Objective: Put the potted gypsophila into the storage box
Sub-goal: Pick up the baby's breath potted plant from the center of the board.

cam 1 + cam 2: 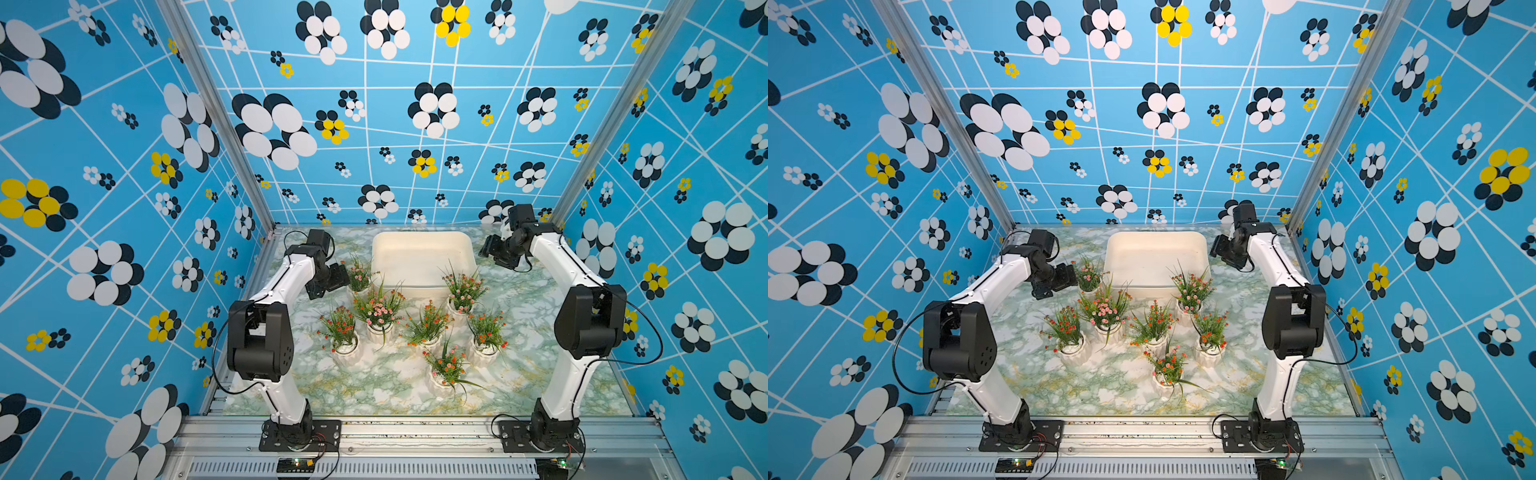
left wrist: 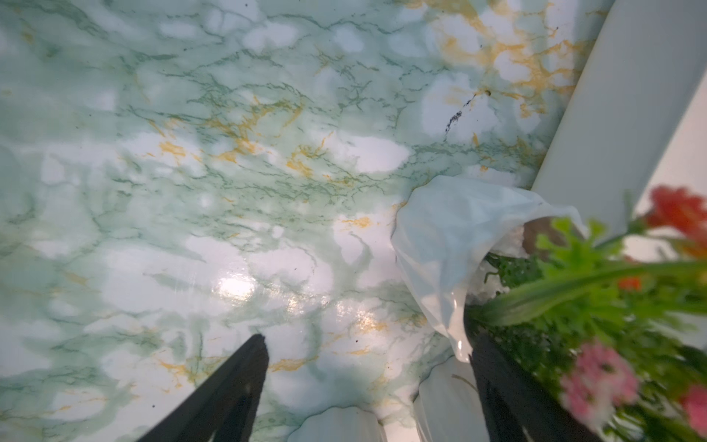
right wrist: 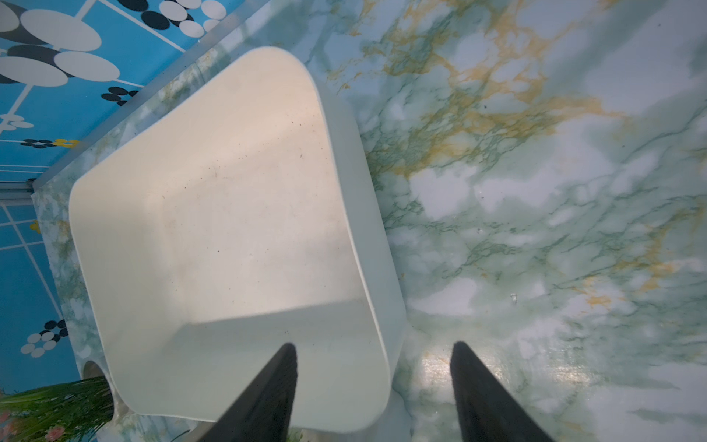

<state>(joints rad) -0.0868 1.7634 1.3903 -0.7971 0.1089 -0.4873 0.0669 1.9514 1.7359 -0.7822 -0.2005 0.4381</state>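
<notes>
Marble-green tabletop (image 1: 395,386), blue flowered walls (image 1: 374,124); left gripper (image 2: 363,336) and right gripper (image 3: 374,344) spread wide.

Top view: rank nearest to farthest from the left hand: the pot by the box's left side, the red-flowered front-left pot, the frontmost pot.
From the left hand:
1. Pink-flowered pot, beside the storage box's left side.
2. Red-flowered pot, front left.
3. Frontmost pot, centre-right.

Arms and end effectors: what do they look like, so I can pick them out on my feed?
Both arms match: the left arm and right arm have white rounded links with bulky black joint housings, on black bolted base plates. Thin black cables loop beside them. The left end effector and right end effector each carry two slim, tapered black fingers.
</notes>
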